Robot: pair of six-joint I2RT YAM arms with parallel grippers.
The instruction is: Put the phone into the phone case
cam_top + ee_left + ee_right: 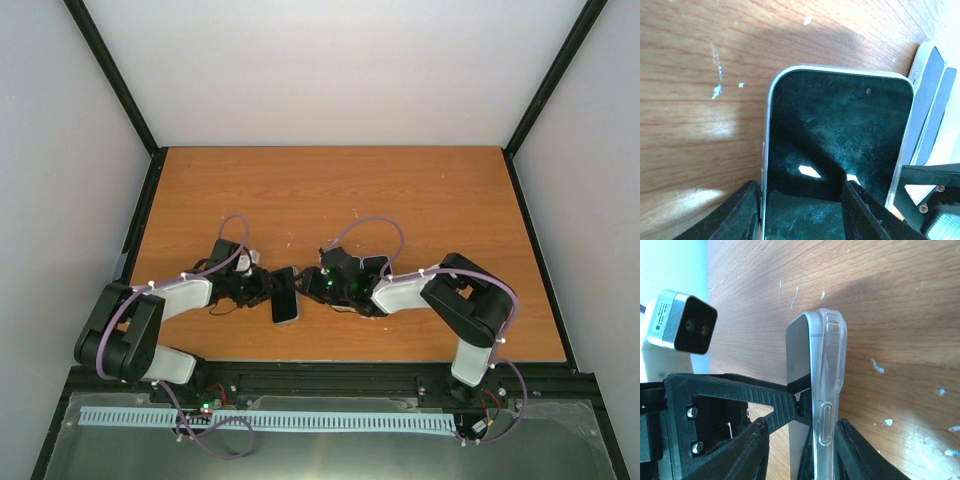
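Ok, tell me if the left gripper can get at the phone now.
Probably yes: the phone lies at the left gripper's fingertips with nothing between; the right gripper, holding the clear case on its edge, leaves its face free.

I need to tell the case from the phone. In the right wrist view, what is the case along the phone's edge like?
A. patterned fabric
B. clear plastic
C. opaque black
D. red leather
B: the clear case is see-through, with the wood's colour and its own button cut-outs showing through it beside the phone.
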